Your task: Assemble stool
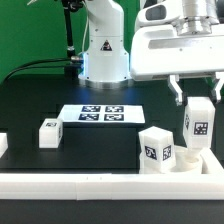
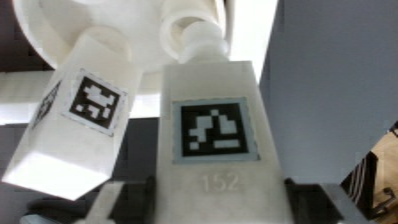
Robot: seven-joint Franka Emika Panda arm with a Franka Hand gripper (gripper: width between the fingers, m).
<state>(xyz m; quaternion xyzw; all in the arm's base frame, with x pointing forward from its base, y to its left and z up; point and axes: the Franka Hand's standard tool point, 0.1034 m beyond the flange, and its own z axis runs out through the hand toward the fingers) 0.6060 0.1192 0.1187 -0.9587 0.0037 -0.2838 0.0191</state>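
Observation:
My gripper (image 1: 197,97) is shut on a white stool leg (image 1: 198,122), held upright by its upper end, tag facing the camera. The leg's lower end meets the white seat ring (image 1: 188,163) at the exterior view's lower right. A second leg (image 1: 157,150) stands on the ring just left of it. A third leg (image 1: 49,132) lies loose on the black table at the left. In the wrist view the held leg (image 2: 217,130) runs between my fingers (image 2: 114,198), with the second leg (image 2: 86,110) beside it.
The marker board (image 1: 100,113) lies flat in the middle of the table before the robot base (image 1: 104,50). A long white border rail (image 1: 70,183) runs along the front edge. A white part (image 1: 3,144) shows at the far left edge.

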